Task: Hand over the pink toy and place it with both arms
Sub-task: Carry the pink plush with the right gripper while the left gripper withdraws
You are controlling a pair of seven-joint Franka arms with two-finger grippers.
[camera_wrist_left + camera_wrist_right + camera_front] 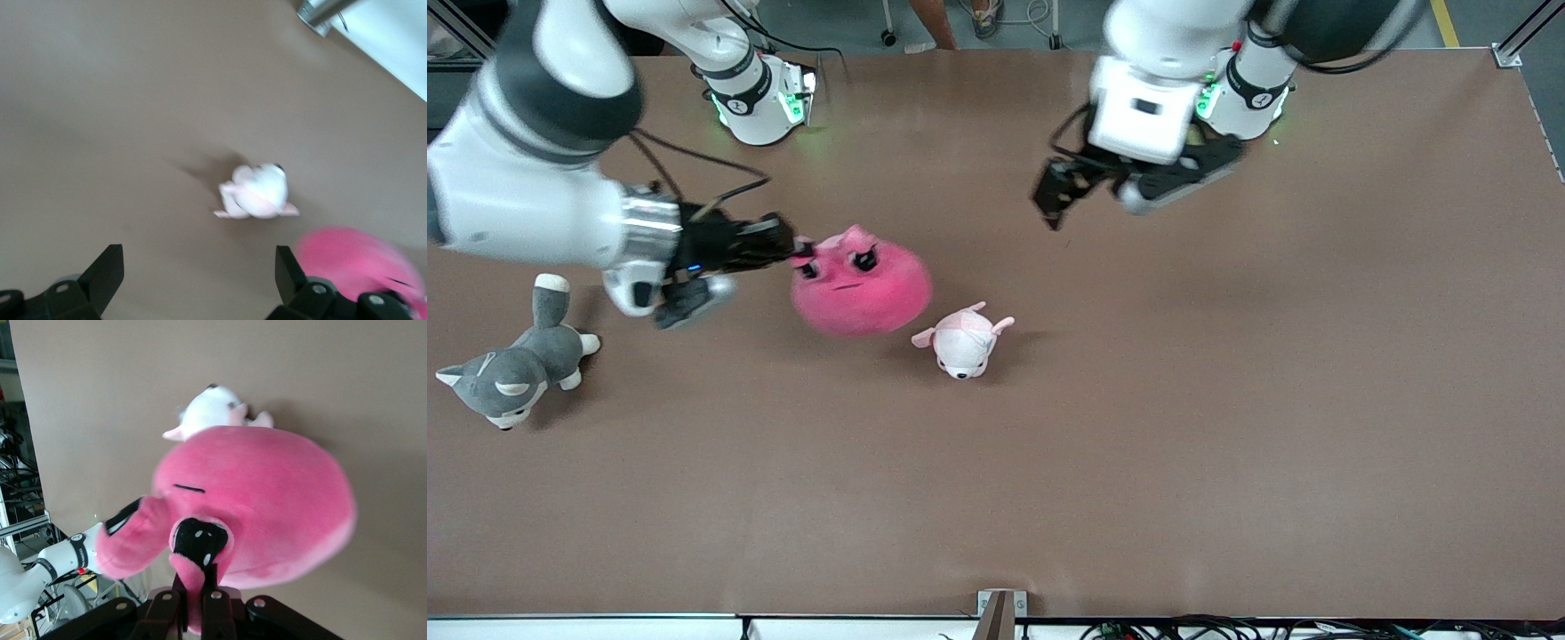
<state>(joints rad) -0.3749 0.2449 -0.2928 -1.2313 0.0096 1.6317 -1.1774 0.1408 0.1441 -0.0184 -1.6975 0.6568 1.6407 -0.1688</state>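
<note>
the right end effector is clamped on an ear of the pink toy, carrying it off the surface, over a spot at about ten o'clock from the pale pink-and-white plush. the left end effector hangs at about two o'clock from the toy, fingers spread apart and empty. judging by this, the pickup and the handover are done; the placing remains. a grey-and-white plush dog lies toward the right arm's end. no readable writing or labels show.
</note>
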